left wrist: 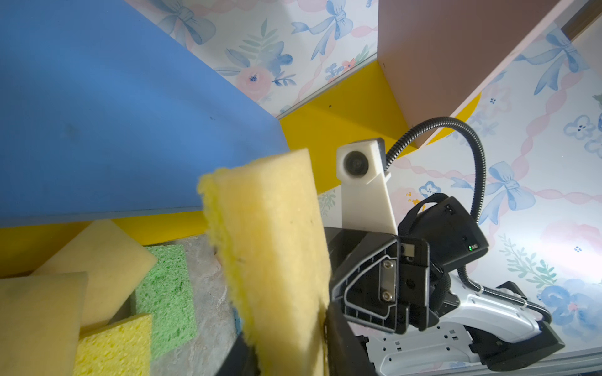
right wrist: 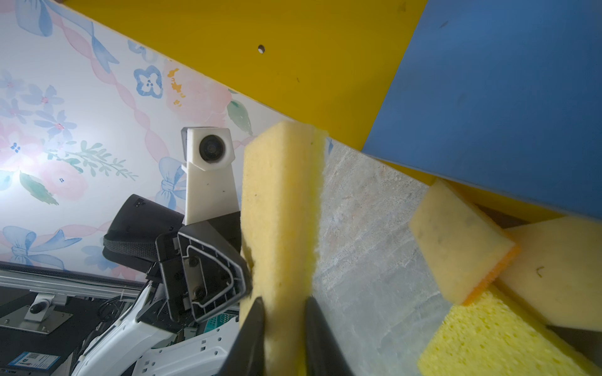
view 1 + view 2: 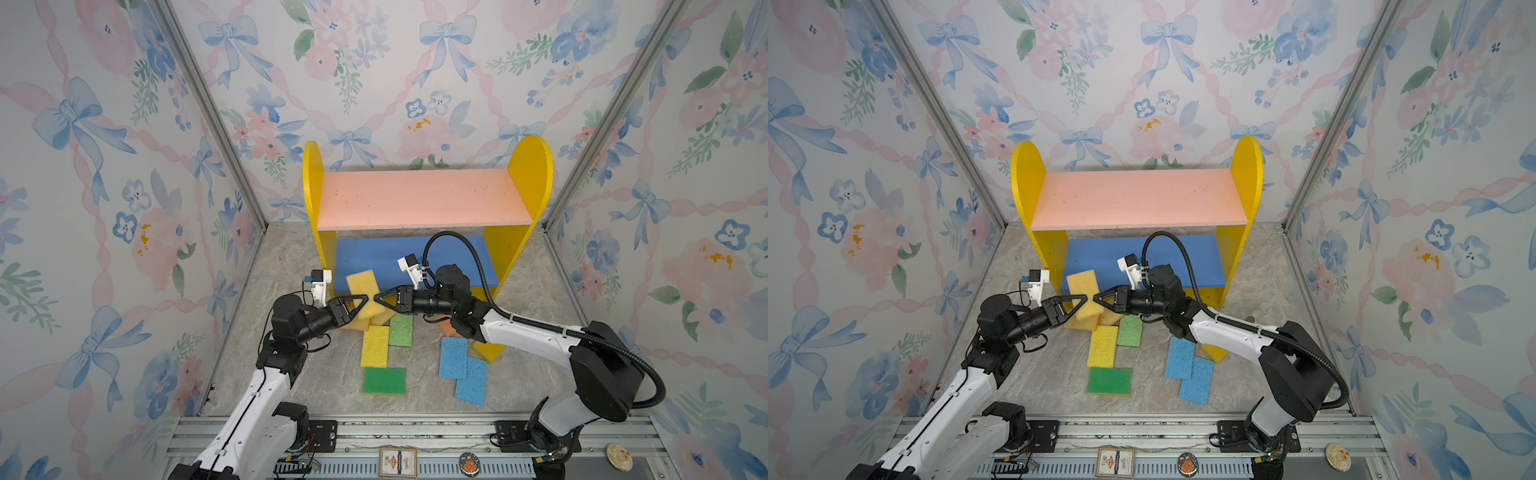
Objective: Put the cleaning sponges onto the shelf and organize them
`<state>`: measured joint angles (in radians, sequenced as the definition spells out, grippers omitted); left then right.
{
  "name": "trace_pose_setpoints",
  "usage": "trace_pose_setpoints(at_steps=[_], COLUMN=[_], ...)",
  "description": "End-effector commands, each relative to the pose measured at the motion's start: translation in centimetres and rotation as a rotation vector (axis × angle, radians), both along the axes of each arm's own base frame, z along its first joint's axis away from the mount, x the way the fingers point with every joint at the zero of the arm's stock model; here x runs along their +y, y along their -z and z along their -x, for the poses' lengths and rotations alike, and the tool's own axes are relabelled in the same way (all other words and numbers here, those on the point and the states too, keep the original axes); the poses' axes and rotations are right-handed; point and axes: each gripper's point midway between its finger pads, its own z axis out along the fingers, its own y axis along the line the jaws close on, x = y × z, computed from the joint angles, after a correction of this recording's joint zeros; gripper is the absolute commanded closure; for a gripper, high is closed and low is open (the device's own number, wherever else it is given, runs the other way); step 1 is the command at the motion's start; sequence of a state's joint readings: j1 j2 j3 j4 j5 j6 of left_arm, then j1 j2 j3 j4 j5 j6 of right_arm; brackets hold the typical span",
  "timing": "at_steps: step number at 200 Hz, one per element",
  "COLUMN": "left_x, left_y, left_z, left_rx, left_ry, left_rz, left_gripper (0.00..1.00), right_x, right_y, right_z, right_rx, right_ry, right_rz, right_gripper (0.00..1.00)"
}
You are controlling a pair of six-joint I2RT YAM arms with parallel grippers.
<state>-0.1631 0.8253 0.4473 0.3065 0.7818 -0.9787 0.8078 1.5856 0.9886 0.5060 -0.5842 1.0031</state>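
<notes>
My two arms meet in the middle of a marble-patterned worktop (image 3: pixel 332 386), in front of a small shelf (image 3: pixel 530 178) with yellow side panels. Between them I hold one pale yellow sponge (image 3: pixel 362 286) on edge and slightly tilted. It is raised above the worktop and sits near the left end of the shelf's blue lower board (image 3: pixel 415 257). In the left wrist view this sponge (image 1: pixel 270 244) is clear of the board.

My right gripper (image 3: pixel 379 302) comes in from the right. In its wrist view its two dark fingers (image 2: pixel 257 325) are closed on the sponge's broad faces, pinching it. My left gripper (image 3: pixel 363 305) comes in from the left, with one jaw on each side of the same sponge. I cannot tell whether those jaws press the foam or stand just off it.

The other sponges all lie on the worktop in front of the shelf. A loose pile of pale yellow sponges (image 1: pixel 94 260) sits below the held one, against the shelf's yellow base strip. Nearer to me are a bright yellow sponge (image 3: pixel 375 346) and a light green sponge (image 3: pixel 401 330), side by side and touching. A dark green sponge (image 3: pixel 384 381) lies flat just in front of them. To the right, two light blue sponges (image 3: pixel 453 358) overlap at a corner. An orange sponge (image 3: pixel 446 328) shows only partly under my right arm. The pink upper board (image 3: pixel 424 199) spans the top of the shelf.
</notes>
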Motion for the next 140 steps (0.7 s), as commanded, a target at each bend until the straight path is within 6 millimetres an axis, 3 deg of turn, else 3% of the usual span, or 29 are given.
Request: trace_pose_setpoints(at_steps=[1, 18, 30, 35, 81, 140], left_x=[0.5, 1.1, 1.7, 1.9, 5.5, 9.6], left_y=[0.0, 0.1, 0.1, 0.0, -2.0, -1.5], left_z=[-0.2, -0.5, -0.6, -0.6, 0.1, 0.9], left_rx=[-0.004, -0.014, -0.021, -0.027, -0.09, -0.043], left_ry=[-0.028, -0.066, -0.105, -0.121, -0.354, -0.572], left_rz=[-0.031, -0.08, -0.112, -0.124, -0.163, -0.252], left_gripper=[0.36, 0.14, 0.05, 0.02, 0.02, 0.02], right_x=[0.4, -0.1, -0.5, -0.3, -0.3, 0.8], right_y=[-1.2, -0.5, -0.7, 0.5, 2.7, 5.8], right_z=[-1.2, -3.0, -4.3, -5.1, -10.3, -11.9], right_rx=[-0.004, 0.017, 0.032, 0.063, 0.162, 0.142], right_ry=[0.016, 0.062, 0.092, 0.104, 0.187, 0.21], right_rz=[-0.024, -0.006, -0.018, -0.004, -0.008, 0.157], right_gripper=[0.79, 0.81, 0.81, 0.82, 0.85, 0.86])
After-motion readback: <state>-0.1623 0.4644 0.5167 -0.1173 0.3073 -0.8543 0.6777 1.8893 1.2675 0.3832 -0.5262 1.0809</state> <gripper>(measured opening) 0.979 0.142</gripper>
